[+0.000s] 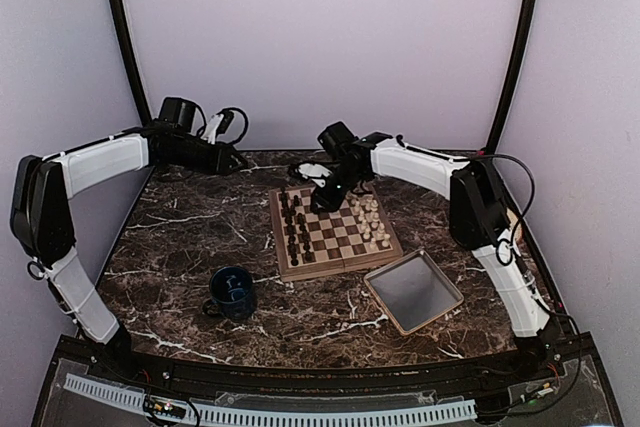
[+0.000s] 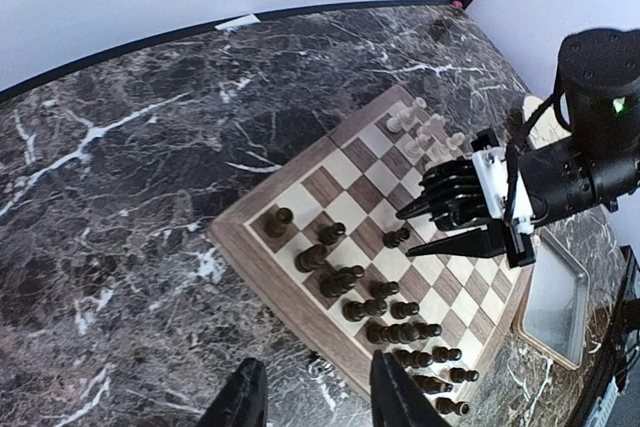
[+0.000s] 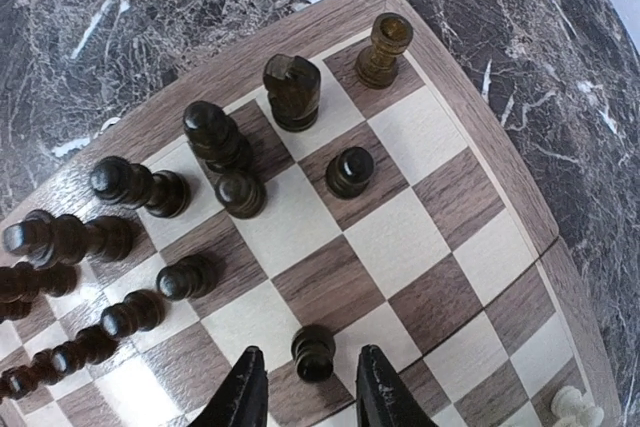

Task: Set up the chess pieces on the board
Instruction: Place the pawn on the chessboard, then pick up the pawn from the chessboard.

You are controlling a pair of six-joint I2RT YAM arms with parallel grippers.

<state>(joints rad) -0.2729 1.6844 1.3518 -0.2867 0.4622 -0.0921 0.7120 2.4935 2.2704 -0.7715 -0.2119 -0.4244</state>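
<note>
Jaws of the right gripper [image 3: 311, 367] stand apart over the board [image 1: 340, 263], and a dark pawn [image 3: 313, 347] stands upright on a square right between the two fingertips. In the right wrist view a sliver of board shows on each side of the pawn, so the fingers flank it without pinching it; the gripper is open and holds nothing. This pawn sits apart from the other dark pieces [image 1: 297, 227], out toward the middle of the board. The others crowd along one side, with a rook [image 3: 385, 47] in the corner square, a knight [image 3: 292, 92] beside it and a second pawn [image 3: 350, 172] just in front of them.

White pieces [image 1: 370, 219] are lined up along the opposite side of the board.

The left gripper [image 2: 318, 362] hangs well apart from the board, above the far left part of the marble table [image 1: 180, 237]. Its fingers are spread with nothing between them.

A blue mug [image 1: 232, 292] stands near the board's front left corner, and a grey tray [image 1: 415, 290] lies near its front right corner.
</note>
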